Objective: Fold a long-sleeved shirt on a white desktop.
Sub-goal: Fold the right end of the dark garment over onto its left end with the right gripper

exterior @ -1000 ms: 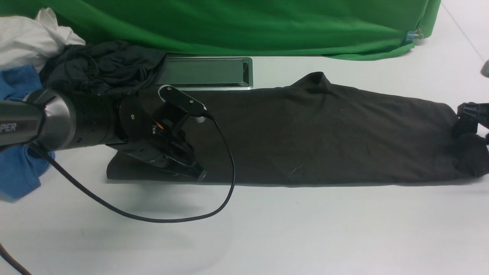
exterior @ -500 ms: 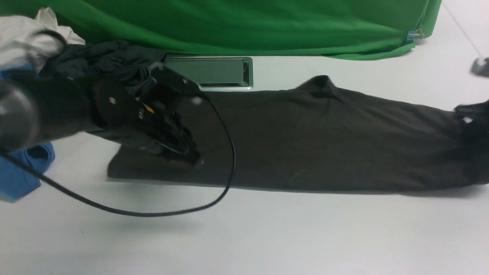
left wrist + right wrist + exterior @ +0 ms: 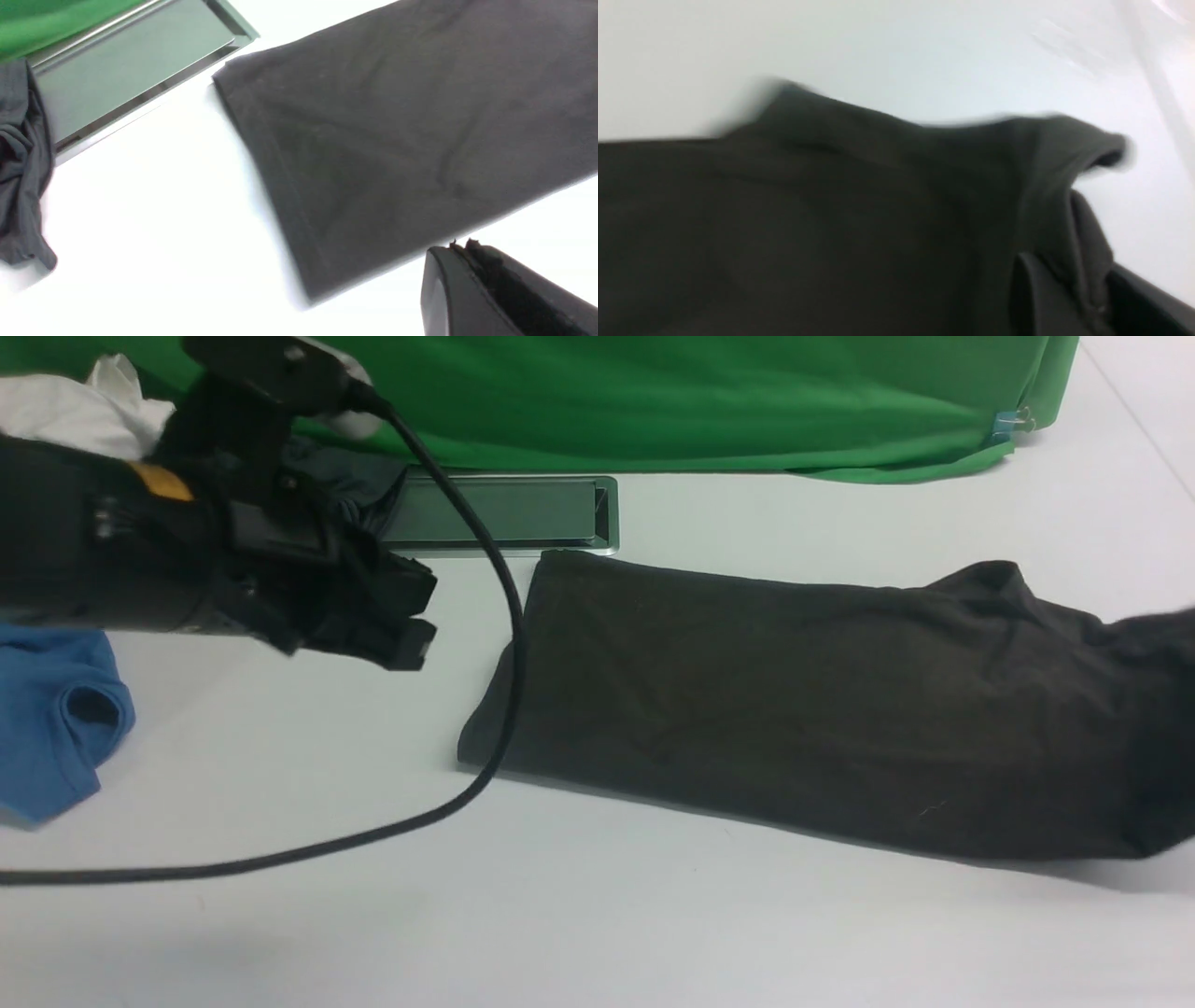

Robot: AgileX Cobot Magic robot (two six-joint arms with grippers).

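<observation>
- Blue garment (image 3: 61, 719), hatch (image 3: 504, 511) left of shirt (image 3: 794, 700) on bench (image 3: 327, 933)
- Left gripper (image 3: 460, 247) closed, above bench – clear of shirt
- Right gripper (image 3: 1069, 280) pinching shirt

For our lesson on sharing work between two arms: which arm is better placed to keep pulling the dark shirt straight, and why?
Probably the right. Its gripper is shut on the shirt's right end, while the left gripper is shut on nothing, raised clear of the cloth.
</observation>
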